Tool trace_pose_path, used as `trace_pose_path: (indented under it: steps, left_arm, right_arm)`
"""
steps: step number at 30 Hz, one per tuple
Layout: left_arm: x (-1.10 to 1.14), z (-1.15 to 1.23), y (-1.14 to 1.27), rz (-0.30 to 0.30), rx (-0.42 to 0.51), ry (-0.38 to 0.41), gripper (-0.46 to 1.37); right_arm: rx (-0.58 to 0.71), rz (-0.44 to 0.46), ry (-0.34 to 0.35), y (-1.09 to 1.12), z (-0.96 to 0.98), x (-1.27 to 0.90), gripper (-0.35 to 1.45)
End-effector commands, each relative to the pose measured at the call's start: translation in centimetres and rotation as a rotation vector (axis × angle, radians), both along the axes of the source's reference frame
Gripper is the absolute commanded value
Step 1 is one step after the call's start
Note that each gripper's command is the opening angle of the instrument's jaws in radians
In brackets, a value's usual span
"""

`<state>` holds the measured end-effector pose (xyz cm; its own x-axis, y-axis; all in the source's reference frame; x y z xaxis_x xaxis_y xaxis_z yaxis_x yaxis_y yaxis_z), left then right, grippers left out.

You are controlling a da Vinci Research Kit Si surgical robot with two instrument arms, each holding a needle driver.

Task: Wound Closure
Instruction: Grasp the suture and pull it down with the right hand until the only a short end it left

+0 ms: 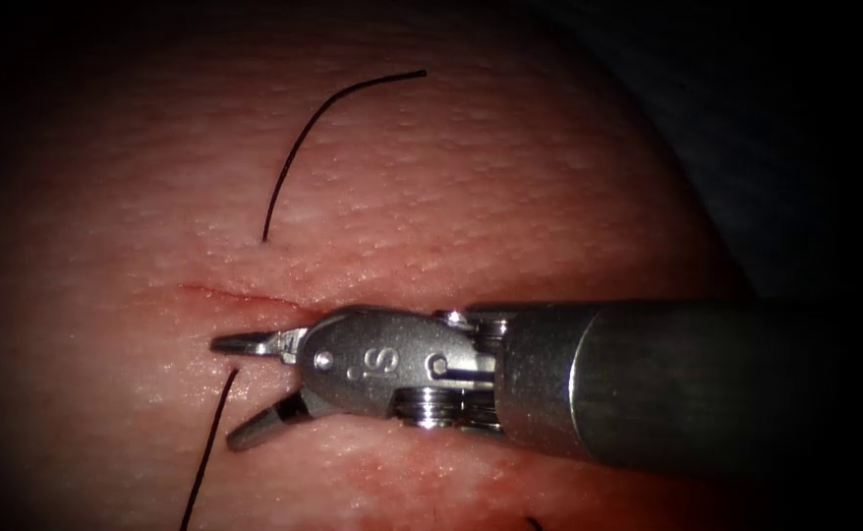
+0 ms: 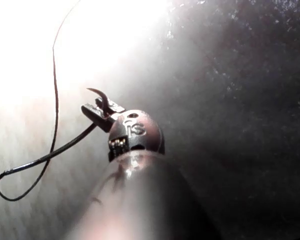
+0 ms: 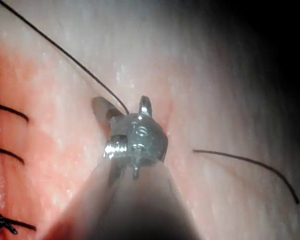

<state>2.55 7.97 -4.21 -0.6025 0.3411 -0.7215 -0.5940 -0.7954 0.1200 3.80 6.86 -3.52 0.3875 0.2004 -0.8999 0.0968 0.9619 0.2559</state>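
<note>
My right tool (image 1: 233, 388) comes in from the right and lies low over the cut (image 1: 217, 292) in the tissue (image 1: 510, 187), jaws open and holding nothing. One strand of thread (image 1: 299, 138) leaves the tissue just above the cut and curves up and to the right. A second strand (image 1: 210, 442) enters the tissue between the open jaw tips and runs down out of the picture. In the left wrist view my left tool (image 2: 97, 109) is shut on the curved needle (image 2: 99, 94) near its thread end, clear of the tissue. Thread (image 2: 45, 157) trails from it in a loop.
In the right wrist view, several earlier dark stitches (image 3: 10, 112) cross the reddened cut beside my right tool (image 3: 124, 107). A loose thread (image 3: 245, 162) lies on the tissue on the other side. Red fluid (image 1: 422, 487) wets the tissue below the shaft (image 1: 667, 379).
</note>
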Motion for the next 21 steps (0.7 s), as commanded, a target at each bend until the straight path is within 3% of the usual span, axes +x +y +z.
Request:
trace_pose_path:
  steps: [1, 5, 7, 8, 10, 21]
  left_arm:
    - [-0.02, 0.0, 0.0, 0.012, 0.009, -0.007, -0.35]
    - [-0.07, 0.0, -0.01, 0.018, 0.008, -0.009, -0.35]
    - [-0.08, 0.0, -0.02, 0.019, 0.009, -0.01, -0.35]
    - [-0.09, 0.0, -0.02, 0.019, 0.009, -0.01, -0.35]
    - [-0.09, 0.0, -0.02, 0.018, 0.009, -0.01, -0.35]
    - [-0.1, 0.06, -0.03, 0.026, 0.011, -0.009, -0.35]
  right_arm:
    - [-0.003, -0.009, 0.001, -0.01, 0.05, 0.0, 1.23]
    - [-0.01, -0.017, 0.002, -0.06, 0.13, 0.0, 1.11]
    - [-0.008, -0.026, 0.006, -0.08, 0.15, 0.0, 0.88]
    - [-0.011, -0.035, 0.012, -0.08, 0.15, -0.01, 0.59]
    - [0.021, -0.044, 0.019, -0.09, 0.14, -0.04, -0.35]
    - [0.056, -0.122, 0.001, -0.3, -0.05, -0.17, -0.35]
